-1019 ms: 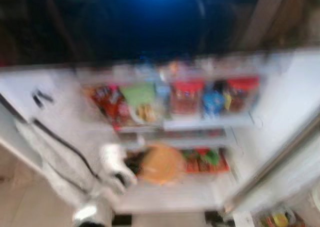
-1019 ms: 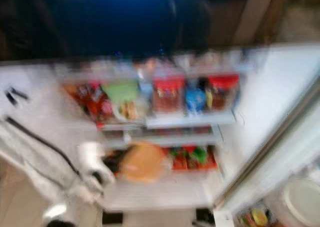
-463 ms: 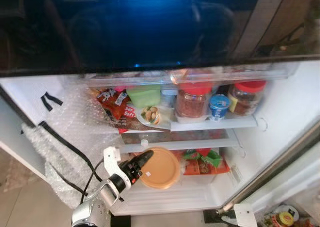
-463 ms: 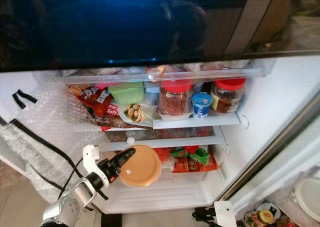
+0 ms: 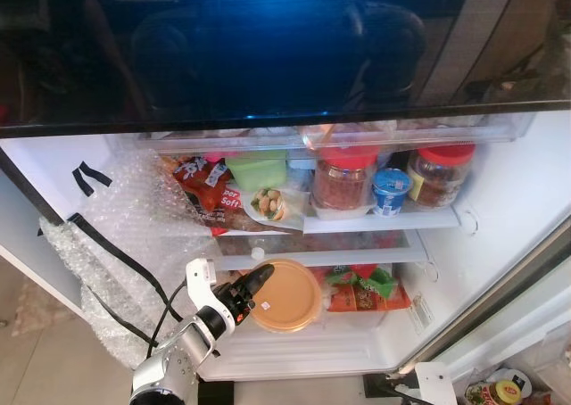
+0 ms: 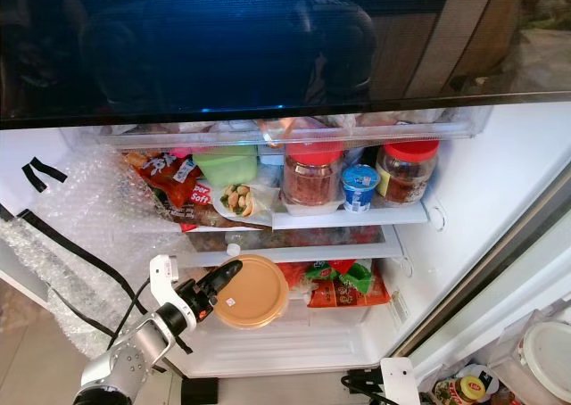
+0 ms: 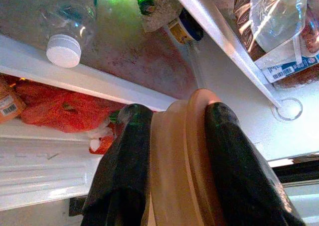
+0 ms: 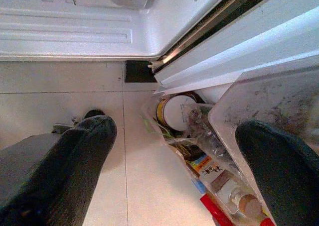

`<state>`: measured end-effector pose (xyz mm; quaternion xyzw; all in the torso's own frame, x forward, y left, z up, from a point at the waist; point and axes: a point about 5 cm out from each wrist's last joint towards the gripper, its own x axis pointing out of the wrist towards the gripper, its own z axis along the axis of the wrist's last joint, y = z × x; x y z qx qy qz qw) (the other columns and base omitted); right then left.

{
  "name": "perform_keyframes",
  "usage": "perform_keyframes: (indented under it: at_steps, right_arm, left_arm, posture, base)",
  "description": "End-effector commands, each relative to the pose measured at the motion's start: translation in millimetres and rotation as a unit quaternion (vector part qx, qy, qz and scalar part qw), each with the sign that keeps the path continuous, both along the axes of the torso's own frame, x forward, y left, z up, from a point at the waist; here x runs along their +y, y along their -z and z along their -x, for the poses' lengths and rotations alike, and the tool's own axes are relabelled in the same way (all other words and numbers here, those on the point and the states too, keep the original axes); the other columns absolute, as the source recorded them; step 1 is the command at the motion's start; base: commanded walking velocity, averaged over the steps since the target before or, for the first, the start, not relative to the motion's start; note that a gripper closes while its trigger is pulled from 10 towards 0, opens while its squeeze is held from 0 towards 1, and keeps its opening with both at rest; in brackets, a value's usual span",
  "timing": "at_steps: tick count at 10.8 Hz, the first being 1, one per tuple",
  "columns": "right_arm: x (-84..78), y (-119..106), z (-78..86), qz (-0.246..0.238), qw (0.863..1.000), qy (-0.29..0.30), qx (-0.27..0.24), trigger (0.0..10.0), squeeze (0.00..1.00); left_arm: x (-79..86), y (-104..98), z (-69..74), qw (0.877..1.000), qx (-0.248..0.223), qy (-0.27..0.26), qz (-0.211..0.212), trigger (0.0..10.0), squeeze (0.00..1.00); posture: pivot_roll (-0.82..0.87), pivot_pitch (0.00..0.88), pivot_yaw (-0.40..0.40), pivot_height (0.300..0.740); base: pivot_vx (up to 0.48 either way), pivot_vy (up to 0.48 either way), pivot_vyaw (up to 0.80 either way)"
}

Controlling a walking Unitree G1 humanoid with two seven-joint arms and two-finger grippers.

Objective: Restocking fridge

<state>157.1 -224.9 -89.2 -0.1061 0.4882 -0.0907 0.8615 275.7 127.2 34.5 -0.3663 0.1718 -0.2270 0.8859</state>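
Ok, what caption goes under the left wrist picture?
Left gripper clamps an orange container below the fridge shelf.

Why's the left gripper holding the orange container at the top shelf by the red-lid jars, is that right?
Not the top shelf. The left gripper does grip the orange container, but at the bottom shelf, beside the red packets. The red-lid jars stand on the shelf above. The left eye view shows it.
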Motion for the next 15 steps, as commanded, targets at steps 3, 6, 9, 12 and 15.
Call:
perform_keyframes:
  at_steps: [3, 6, 9, 12, 15]
  right_arm:
    - [2.1, -2.3, -6.2, -0.009, 1.0, 0.001, -0.014, 10.0, 0.0]
    - [2.1, -1.6, -4.5, -0.011, 1.0, 0.0, -0.012, 10.0, 0.0]
    - [0.9, -2.1, -5.0, -0.011, 1.0, 0.005, -0.014, 10.0, 0.0]
    - [0.5, -2.3, -5.5, -0.01, 1.0, 0.004, -0.012, 10.0, 0.0]
    - [1.4, -2.9, -7.0, -0.014, 1.0, 0.0, -0.017, 10.0, 0.0]
  left_arm:
    - [-1.1, 0.3, -1.7, 1.0, -0.004, 0.001, 0.001, 10.0, 0.0]
    - [-0.7, 0.2, -3.5, 1.0, -0.005, -0.003, -0.003, 10.0, 0.0]
    - [-1.1, -0.6, -6.6, 1.0, -0.006, -0.008, -0.002, 10.0, 0.0]
    - [-1.8, -0.6, -7.1, 1.0, -0.006, -0.008, 0.002, 10.0, 0.0]
    - [-1.4, 0.2, -7.6, 1.0, -0.007, -0.011, 0.002, 10.0, 0.0]
  posture:
    - [-0.02, 0.034, 0.012, 0.668]
    - [-0.02, 0.035, 0.012, 0.668]
    - [-0.02, 0.037, 0.009, 0.668]
    - [-0.02, 0.036, 0.007, 0.668]
    - [-0.02, 0.036, 0.007, 0.651]
  base:
    - [0.0, 0.0, 0.0]
    - [0.0, 0.0, 0.0]
    - [0.0, 0.0, 0.0]
    - [0.0, 0.0, 0.0]
    - [0.0, 0.0, 0.0]
